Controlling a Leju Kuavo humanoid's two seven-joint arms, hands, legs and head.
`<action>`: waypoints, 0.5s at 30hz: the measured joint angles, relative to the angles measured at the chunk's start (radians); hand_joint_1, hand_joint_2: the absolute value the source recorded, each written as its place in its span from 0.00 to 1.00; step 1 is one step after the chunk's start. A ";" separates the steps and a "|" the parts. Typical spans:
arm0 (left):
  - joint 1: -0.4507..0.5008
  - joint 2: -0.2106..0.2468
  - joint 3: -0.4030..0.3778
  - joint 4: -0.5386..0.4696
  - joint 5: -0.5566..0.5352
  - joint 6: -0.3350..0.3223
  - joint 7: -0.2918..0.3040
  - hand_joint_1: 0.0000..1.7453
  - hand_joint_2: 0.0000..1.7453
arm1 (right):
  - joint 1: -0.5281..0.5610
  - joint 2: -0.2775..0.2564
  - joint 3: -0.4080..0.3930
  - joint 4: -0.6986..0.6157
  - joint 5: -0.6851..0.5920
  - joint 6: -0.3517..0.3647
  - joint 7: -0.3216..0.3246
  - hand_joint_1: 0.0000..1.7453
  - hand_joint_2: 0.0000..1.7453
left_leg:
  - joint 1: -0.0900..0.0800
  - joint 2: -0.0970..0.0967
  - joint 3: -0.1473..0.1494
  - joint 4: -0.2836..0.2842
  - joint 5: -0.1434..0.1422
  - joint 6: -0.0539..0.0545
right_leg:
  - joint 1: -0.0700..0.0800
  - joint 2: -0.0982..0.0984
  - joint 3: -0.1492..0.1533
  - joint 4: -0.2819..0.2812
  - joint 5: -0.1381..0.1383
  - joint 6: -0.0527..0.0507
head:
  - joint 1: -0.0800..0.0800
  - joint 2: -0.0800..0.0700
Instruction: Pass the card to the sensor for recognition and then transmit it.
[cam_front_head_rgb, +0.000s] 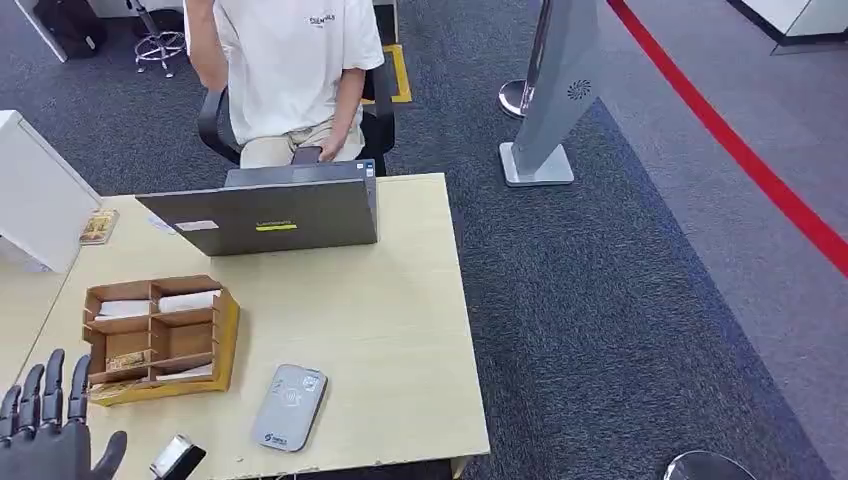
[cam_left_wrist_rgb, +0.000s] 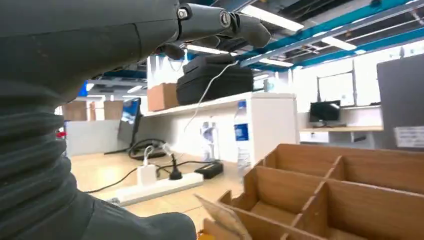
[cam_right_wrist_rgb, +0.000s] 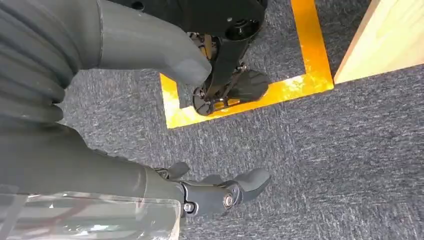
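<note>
While the left robot hand (cam_front_head_rgb: 45, 425) hangs over the near left corner of the bench (cam_front_head_rgb: 400, 330), fingers spread and holding nothing, you haven't got a card yet. Right robot hand (cam_right_wrist_rgb: 215, 192) hangs down by the carpet beside the bench, fingers loosely apart, nothing in it; a clear plastic edge sits close to its wrist, can't tell what that is.

Cards look to be in the cardboard organizer (cam_front_head_rgb: 160, 340) near the left edge of the bench: white slips in the far compartments, a printed one in a near compartment. Which of these is the task card, can't tell. The grey sensor (cam_front_head_rgb: 290, 405) lies flat by the near edge, just right of the organizer, apart from it. A small dark-and-silver item (cam_front_head_rgb: 177, 458) shows beside your left hand; unclear what it is.

Handling guess: card is light, thin, stiff, slick. It lies low between dividers, so pinch an exposed edge with thumb and fingertip, don't try scooping flat. Squeeze gently, it'll slip or flex. The organizer is light and may slide if you drag against the dividers.

Behind the laptop (cam_front_head_rgb: 265, 212) at the far edge sits a person (cam_front_head_rgb: 285, 70), likely who receives the card.
</note>
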 joint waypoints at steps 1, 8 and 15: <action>0.000 -0.005 0.010 0.005 0.000 0.000 -0.003 0.00 1.00 | 0.000 0.000 -0.002 0.000 0.001 0.000 0.000 0.00 1.00 | 0.000 0.000 0.000 0.000 0.000 0.000 | 0.000 0.000 0.000 0.000 0.000 0.000 | 0.000 0.000; -0.007 -0.045 0.070 0.049 0.005 0.006 -0.022 0.00 1.00 | -0.003 0.000 -0.006 0.000 0.009 -0.003 0.001 0.00 1.00 | 0.000 0.000 0.000 0.000 0.000 0.000 | 0.000 0.000 0.000 0.000 0.000 0.000 | 0.000 0.000; -0.051 -0.081 0.120 0.103 -0.029 0.058 -0.063 0.00 1.00 | -0.004 0.000 -0.007 0.000 0.029 -0.001 0.005 0.00 1.00 | 0.000 -0.001 0.000 0.000 0.000 0.000 | 0.000 -0.001 0.000 0.000 0.000 0.000 | 0.000 0.000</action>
